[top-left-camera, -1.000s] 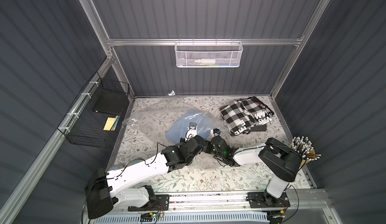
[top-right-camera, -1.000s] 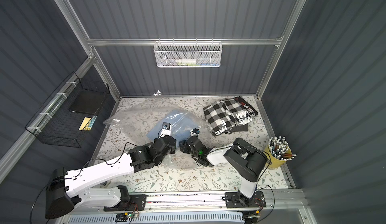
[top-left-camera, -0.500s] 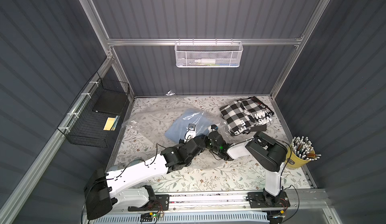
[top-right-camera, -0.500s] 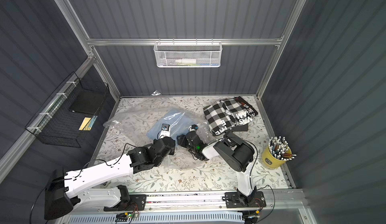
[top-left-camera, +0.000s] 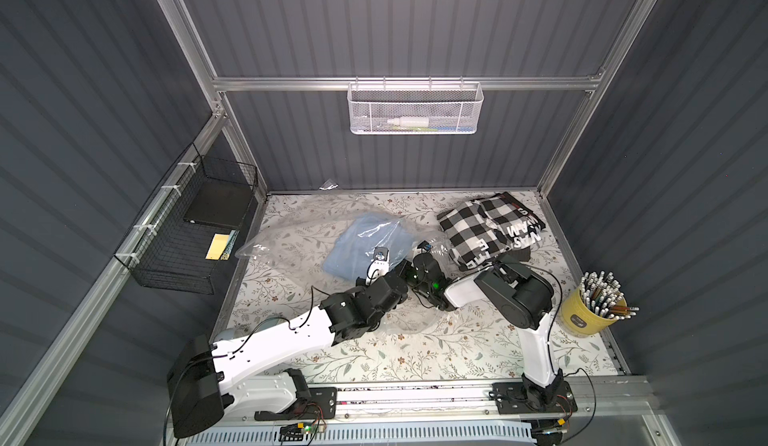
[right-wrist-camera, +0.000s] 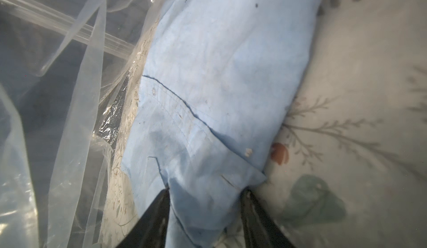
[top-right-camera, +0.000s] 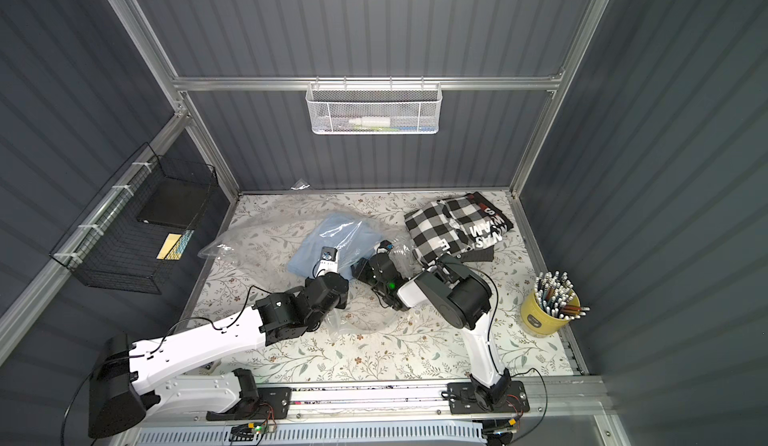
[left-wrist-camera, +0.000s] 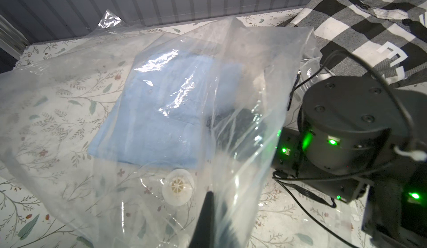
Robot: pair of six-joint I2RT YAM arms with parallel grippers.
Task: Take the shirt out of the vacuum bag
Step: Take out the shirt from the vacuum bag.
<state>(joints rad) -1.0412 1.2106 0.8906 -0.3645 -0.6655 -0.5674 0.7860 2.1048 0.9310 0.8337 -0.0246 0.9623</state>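
Note:
The vacuum bag [top-left-camera: 291,236] lies crinkled over the middle of the floral table, its round white valve [left-wrist-camera: 177,187] facing up. Inside it lies the folded light blue shirt [top-left-camera: 365,244] [left-wrist-camera: 157,110]. My left gripper [left-wrist-camera: 216,203] is shut on the bag's upper film at its mouth and holds it raised. My right gripper [right-wrist-camera: 205,190] reaches inside the bag. Its jaws stand apart, one on each side of a bunched corner of the shirt [right-wrist-camera: 219,73] and touching the cloth. The zip-seal edge [right-wrist-camera: 69,30] shows beside the shirt.
A black-and-white checked shirt [top-left-camera: 482,232] lies at the back right, close to the right arm [top-left-camera: 511,294]. A yellow cup of pens [top-left-camera: 590,315] stands at the right edge. A black wire basket [top-left-camera: 195,232] hangs on the left wall, a white mesh basket [top-left-camera: 415,107] on the back wall.
The right arm has folded in and pushed its wrist farther left, toward the shirt in the bag. The left arm has stayed almost still, still holding the film.

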